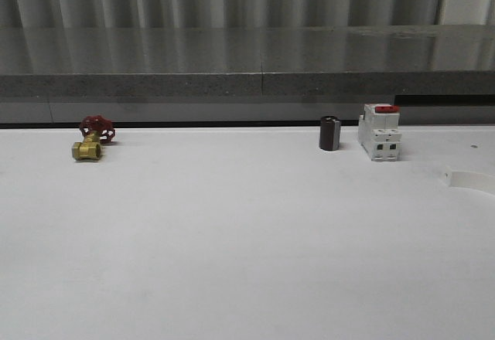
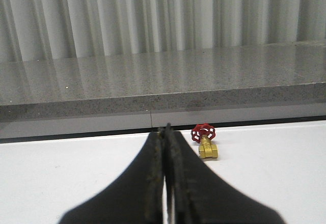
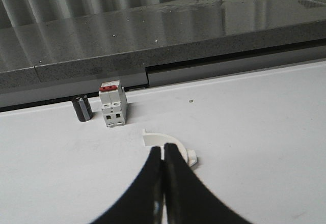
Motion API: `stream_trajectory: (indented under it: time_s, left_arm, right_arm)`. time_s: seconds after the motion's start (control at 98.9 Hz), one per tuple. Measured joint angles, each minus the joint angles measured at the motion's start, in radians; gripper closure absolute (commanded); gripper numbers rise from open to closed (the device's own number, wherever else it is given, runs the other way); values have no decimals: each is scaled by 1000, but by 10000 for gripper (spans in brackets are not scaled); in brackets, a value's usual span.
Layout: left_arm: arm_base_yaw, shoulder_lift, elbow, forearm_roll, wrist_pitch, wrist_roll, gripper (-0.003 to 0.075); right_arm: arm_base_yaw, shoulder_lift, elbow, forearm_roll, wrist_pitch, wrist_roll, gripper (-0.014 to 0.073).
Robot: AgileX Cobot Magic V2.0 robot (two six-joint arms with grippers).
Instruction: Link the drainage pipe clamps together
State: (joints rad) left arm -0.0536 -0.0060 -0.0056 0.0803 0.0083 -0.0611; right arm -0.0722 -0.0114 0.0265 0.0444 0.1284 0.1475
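One white drainage pipe clamp (image 3: 154,138) lies flat on the white table, its small outer tab (image 3: 192,157) sticking out at the side. In the front view the same half-ring (image 1: 469,178) shows at the table's far right edge, partly cut off. My right gripper (image 3: 163,148) is shut with nothing between its black fingers. Its tips hover high above the table and hide part of the clamp's arc. My left gripper (image 2: 164,130) is also shut and empty, over the left part of the table, pointing toward the back edge.
A brass valve (image 1: 92,138) with a red handwheel sits at the back left, just right of my left fingertips (image 2: 205,141). A black cylinder (image 1: 330,133) and a white circuit breaker (image 1: 379,133) with a red switch stand at the back right. A grey ledge (image 1: 247,83) runs behind the table.
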Motion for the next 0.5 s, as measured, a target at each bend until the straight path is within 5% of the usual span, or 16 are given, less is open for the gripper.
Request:
stream_trajectory:
  time_s: [0.496]
  left_arm:
    - [0,0,-15,-26,47,0,740]
  right_arm:
    - [0,0,0,0,0,0,711]
